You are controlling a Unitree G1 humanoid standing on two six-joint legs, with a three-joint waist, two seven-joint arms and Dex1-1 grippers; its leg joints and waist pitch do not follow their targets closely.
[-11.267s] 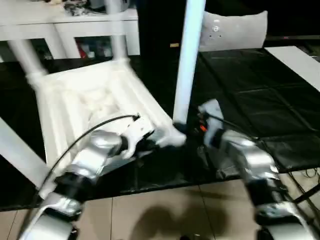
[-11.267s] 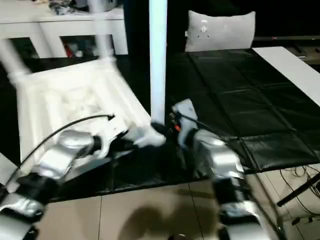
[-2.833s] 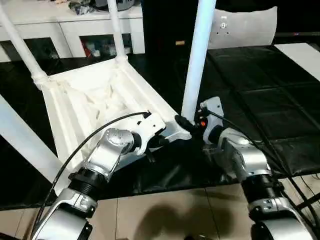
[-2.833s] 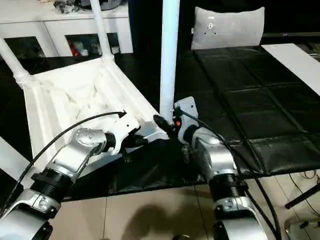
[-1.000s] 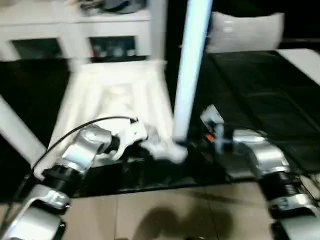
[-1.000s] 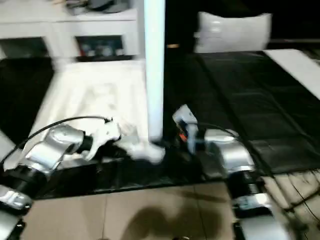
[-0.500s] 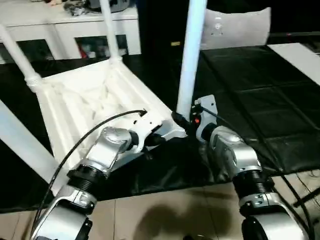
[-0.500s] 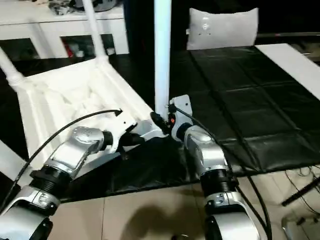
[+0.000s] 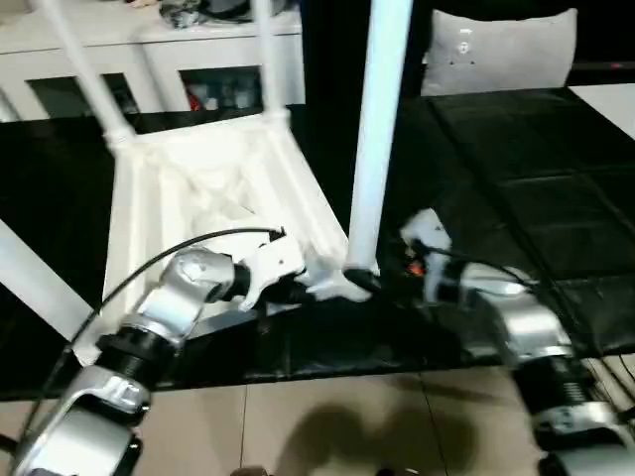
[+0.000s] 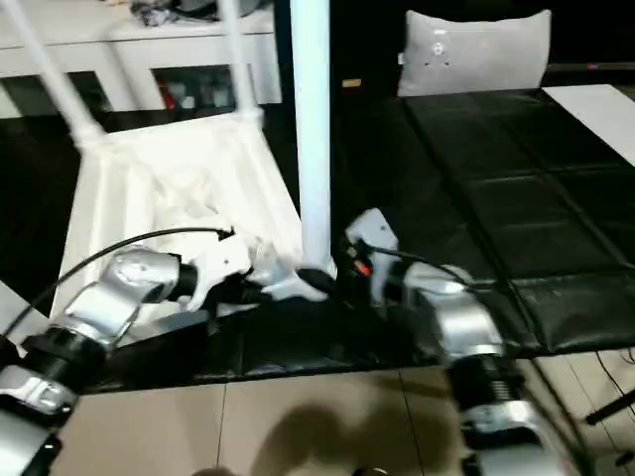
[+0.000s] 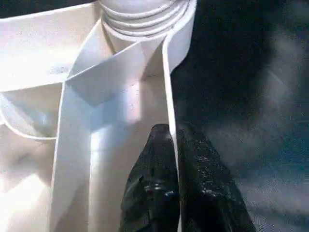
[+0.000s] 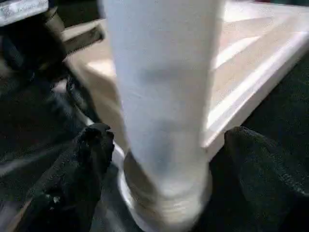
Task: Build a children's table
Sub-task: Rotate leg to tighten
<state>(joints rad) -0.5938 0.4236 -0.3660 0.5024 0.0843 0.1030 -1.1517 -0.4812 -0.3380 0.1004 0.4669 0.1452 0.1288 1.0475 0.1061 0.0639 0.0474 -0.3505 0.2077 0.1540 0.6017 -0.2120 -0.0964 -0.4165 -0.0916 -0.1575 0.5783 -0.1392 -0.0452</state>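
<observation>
Fingers (image 11: 154,193) of the left gripper (image 11: 175,145) are pinched together on the thin side wall of the children's table (image 9: 198,188), one pad inside the wall and one outside, just short of the near corner socket (image 11: 145,19). Fingers (image 12: 82,164) of the right gripper (image 12: 164,140) stand wide apart, one on either side of the base of the near leg (image 9: 375,129); neither pad is seen pressing on it, so nothing is held.

Table lies upside down on the black padded mat (image 9: 516,169), ribbed underside facing up. Near leg rises upright from the near corner socket and runs out of the top of the head views. Two further legs (image 9: 84,69) stand at the far corners of the tabletop; a fourth (image 9: 35,283) slants off past the tabletop's left side.

Beyond the table's far edge: a white cabinet (image 9: 149,59) with glass doors. Far right of the table, on the mat: a grey pillow (image 9: 501,50). Near edge of the mat meets tan floor tiles (image 9: 327,426).
</observation>
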